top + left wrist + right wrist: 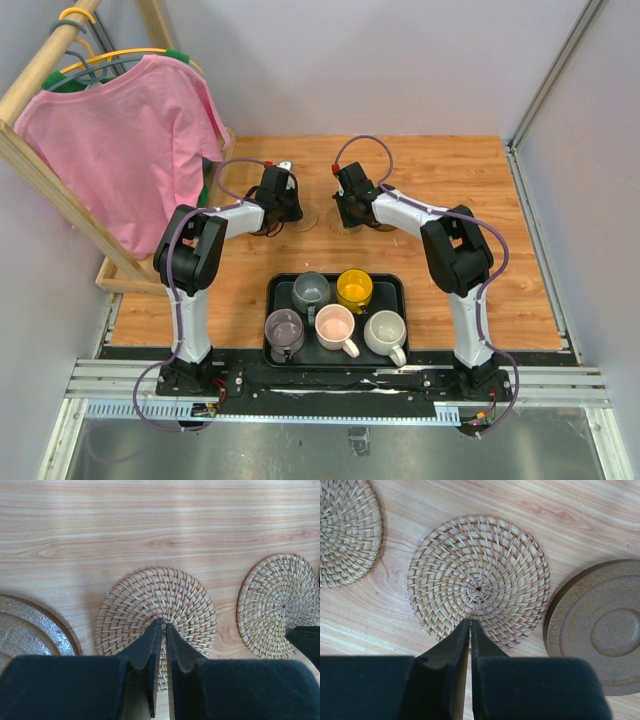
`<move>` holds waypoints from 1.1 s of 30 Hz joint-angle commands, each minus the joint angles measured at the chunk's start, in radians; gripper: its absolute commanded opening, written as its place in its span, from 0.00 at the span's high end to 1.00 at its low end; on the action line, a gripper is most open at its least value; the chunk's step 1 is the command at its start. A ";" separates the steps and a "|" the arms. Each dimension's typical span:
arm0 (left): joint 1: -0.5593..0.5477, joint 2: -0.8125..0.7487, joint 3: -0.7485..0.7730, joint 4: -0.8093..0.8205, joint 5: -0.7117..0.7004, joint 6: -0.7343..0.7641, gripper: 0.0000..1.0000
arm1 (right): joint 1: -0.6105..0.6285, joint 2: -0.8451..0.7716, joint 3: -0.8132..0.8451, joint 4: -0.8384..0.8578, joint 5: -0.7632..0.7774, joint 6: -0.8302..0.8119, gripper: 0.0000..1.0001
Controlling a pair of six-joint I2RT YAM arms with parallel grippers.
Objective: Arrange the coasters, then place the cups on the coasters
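I am holding my left gripper [162, 624] almost pressed together, and the woven coaster [150, 597] is lying under its tips. My right gripper [470, 621] is pressing together, and the second woven coaster [480, 575] is lying just ahead.

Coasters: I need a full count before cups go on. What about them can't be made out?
- Top view: coasters mostly hidden under the left gripper and right gripper; uncountable.
- Left wrist: shiny coaster cut by the left edge and covered by the gripper body.
- Right wrist: brown coaster cut by the right edge; one woven coaster cut by the left edge.
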State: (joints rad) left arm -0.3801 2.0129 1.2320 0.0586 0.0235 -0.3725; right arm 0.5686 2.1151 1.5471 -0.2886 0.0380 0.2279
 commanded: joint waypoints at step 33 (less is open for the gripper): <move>-0.006 0.039 0.025 -0.105 0.047 -0.016 0.85 | -0.008 0.099 0.128 -0.071 0.036 -0.053 0.93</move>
State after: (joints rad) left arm -0.3801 2.0224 1.2522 0.0452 0.0647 -0.3901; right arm 0.5686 2.1754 1.6466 -0.3218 0.0551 0.1856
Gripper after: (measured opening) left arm 0.147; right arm 0.071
